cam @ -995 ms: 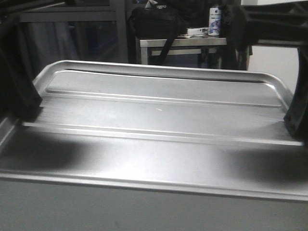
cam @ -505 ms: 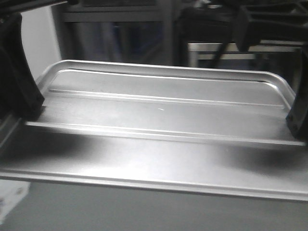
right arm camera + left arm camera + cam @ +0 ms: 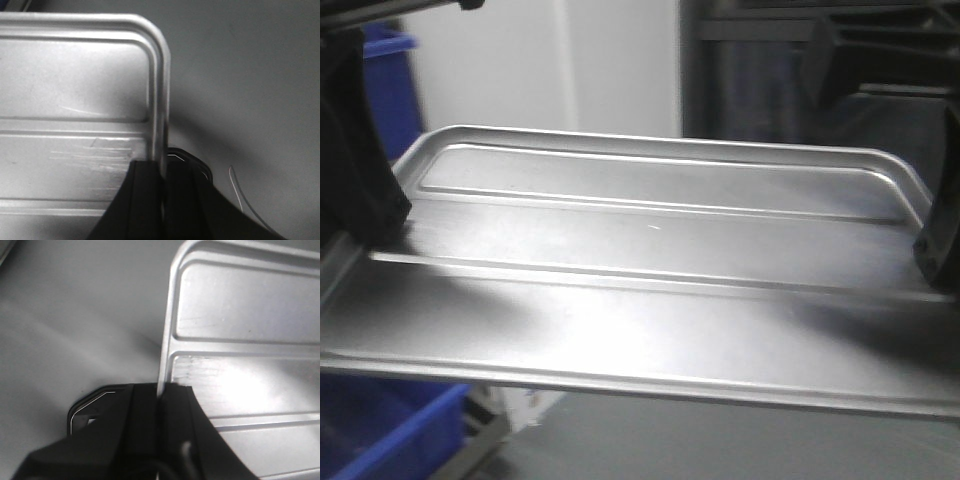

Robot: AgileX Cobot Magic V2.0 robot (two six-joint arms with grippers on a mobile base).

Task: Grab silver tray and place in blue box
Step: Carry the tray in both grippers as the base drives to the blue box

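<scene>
The silver tray, ridged along its floor, hangs in the air and fills the front view. My left gripper is shut on its left rim, and the left wrist view shows the rim pinched between the black fingers. My right gripper is shut on the right rim; in the right wrist view its fingers clamp that rim. Part of the blue box shows below the tray's front left corner.
Another blue container stands behind the tray at the upper left, against a pale wall. Dark shelving fills the back right. Grey floor lies under the tray in both wrist views.
The background has swept sideways: the table with the bag and bottle is gone, and a pale wall and blue containers now show at left. The tray stays held the same way in both grippers.
</scene>
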